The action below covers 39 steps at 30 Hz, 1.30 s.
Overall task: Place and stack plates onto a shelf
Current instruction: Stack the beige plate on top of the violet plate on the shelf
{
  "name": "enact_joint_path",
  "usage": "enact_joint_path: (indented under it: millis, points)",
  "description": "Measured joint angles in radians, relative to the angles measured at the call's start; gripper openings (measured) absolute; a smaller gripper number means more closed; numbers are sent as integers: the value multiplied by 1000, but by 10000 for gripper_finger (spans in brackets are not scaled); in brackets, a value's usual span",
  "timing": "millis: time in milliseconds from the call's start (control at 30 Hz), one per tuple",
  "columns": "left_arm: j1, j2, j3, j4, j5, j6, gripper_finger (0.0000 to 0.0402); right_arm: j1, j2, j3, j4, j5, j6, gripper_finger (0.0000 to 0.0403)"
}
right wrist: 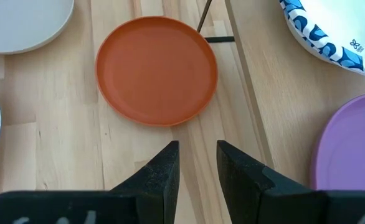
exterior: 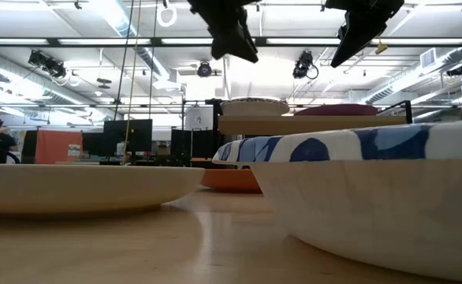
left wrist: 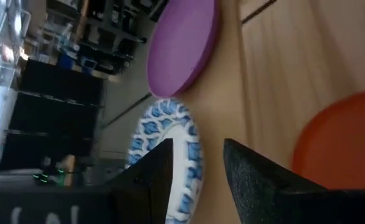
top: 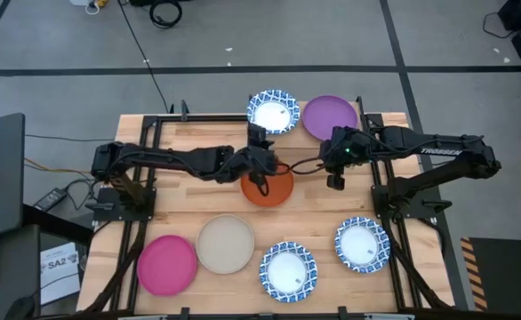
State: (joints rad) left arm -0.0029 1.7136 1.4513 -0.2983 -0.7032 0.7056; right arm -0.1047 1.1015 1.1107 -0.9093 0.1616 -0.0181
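— Where's that flat round orange plate [top: 267, 188]?
— On the counter, just in front of the light-wood shelf [top: 314, 135]. Left pincer [top: 259, 182] above it, spread, empty; right pincer [top: 335, 180] beside, parted, empty.
— I'd drop straight onto the rim, pinch squarely

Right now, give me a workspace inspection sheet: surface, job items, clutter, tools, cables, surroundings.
Surface: plank-wood table, bare between plates.
Job's things: shelf carries a blue-rimmed plate and purple plate. Orange plate on the table beside it. Pink plate, beige plate and two blue-rimmed plates along the near edge.
Clutter: nothing seen.
Tools: left tool open above the orange plate, empty; right tool open, empty, by the shelf.
Cables: black cable on the floor.
Surroundings: monitors; papers.
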Motion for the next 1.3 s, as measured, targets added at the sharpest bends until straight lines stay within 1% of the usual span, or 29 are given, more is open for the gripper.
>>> enact_joint_path:
  millis: [133, 333, 667, 867, 1000, 1067, 1300]
  points:
    - [-32, -33, -1, -114, -1, -132, 149, 2, 0, 0, 4, -3, 0, 113]
    - [-86, -95, -1, -285, 19, -329, 149, 38, 0, 0, 19, -6, 1, 113]
    - [-174, -193, -2, -531, 106, -664, 149, 129, 7, 0, 88, -7, -1, 113]
    - [-222, -236, -2, -684, 246, -937, 149, 169, 32, 0, 125, -7, -6, 113]
    - [-254, -238, -2, -775, 348, -1114, 149, 186, 56, 0, 125, -7, -10, 113]
    - [-275, -235, -2, -809, 380, -1188, 149, 192, 64, -1, 123, -7, -11, 113]
    - [-356, -228, -58, -834, 403, -1352, 149, 204, 93, 0, 130, -7, -11, 113]
